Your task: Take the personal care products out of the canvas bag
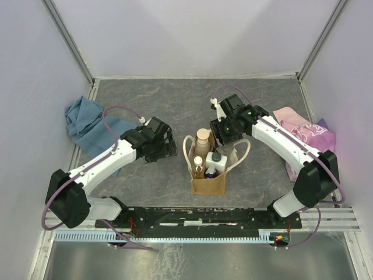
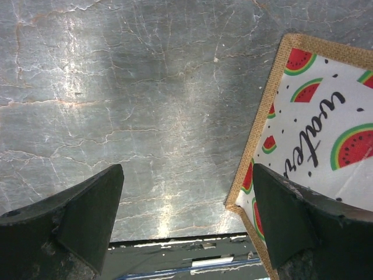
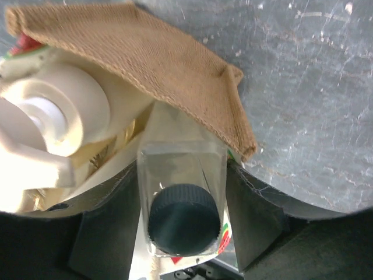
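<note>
The tan canvas bag (image 1: 208,184) stands at the table's centre with its cream handles splayed. In it stand the tall beige bottle (image 1: 202,140), the squarish bottle with dark cap (image 1: 216,158), a small amber bottle (image 1: 199,166) and a dark blue one (image 1: 211,173). My right gripper (image 1: 226,136) reaches into the bag from behind. In the right wrist view it (image 3: 182,175) is part open around the squarish bottle (image 3: 183,219), beside the beige bottle (image 3: 55,111) and a bag flap (image 3: 163,58). My left gripper (image 1: 169,146) is open and empty left of the bag. In its wrist view it (image 2: 186,198) is beside the bag's watermelon-print side (image 2: 315,134).
A blue cloth (image 1: 87,122) lies at the back left by the wall. A pink-purple floral cloth (image 1: 303,131) lies at the right under the right arm. The arms' black base rail (image 1: 198,216) runs along the near edge.
</note>
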### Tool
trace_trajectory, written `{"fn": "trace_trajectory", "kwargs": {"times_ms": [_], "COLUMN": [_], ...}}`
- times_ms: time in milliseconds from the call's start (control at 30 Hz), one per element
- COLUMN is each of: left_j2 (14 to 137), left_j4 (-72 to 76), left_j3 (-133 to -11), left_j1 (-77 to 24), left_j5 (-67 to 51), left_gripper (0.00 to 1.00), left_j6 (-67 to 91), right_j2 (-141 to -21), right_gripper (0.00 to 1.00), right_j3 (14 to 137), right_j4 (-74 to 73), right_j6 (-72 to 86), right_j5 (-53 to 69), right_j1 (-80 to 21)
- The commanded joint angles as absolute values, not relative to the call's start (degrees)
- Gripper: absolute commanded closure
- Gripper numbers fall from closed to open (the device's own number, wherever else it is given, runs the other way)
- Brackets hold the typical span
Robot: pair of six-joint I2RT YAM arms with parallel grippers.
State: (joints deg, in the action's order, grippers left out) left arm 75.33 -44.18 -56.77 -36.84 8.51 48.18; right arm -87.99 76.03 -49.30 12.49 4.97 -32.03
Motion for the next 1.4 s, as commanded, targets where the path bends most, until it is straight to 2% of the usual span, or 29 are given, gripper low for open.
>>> {"fn": "trace_trajectory", "kwargs": {"times_ms": [0,167,367,633,800,967,1367], "left_j2": [71.4,63.4,61.5,62.8,62.8,63.0,62.6], "left_j4": [-42.8,-39.3,-43.6,-44.8,-44.6,-44.8,-48.4], "left_j3": [-58.7,-59.4,-64.7,-65.4,-65.7,-65.6,-68.7], "left_j1": [-37.4,-38.1,-38.1,-38.2,-38.2,-38.1,-38.2], "left_j5": [6.8,7.5,11.1,10.4,10.6,10.4,12.5], "left_gripper": [0.03,0.06,0.07,0.07,0.07,0.07,0.09], "left_j6": [49.3,49.0,47.3,47.4,46.9,46.9,47.1], "right_j2": [-86.9,-87.0,-85.3,-83.4,-83.1,-85.1,-90.8], "right_gripper": [0.34,0.33,0.56,0.62,0.58,0.61,0.61], "right_j3": [75.6,75.4,76.2,82.5,88.3,96.7,115.2], "right_j4": [-54.8,-56.1,-55.3,-54.9,-55.7,-58.6,-62.2], "right_j6": [9.6,8.9,9.5,12.1,13.1,12.9,11.4], "right_j5": [5.1,5.0,4.0,3.7,2.8,-0.1,-8.2], "right_j1": [-31.6,-31.7,-31.7,-31.7,-31.7,-31.7,-27.8]}}
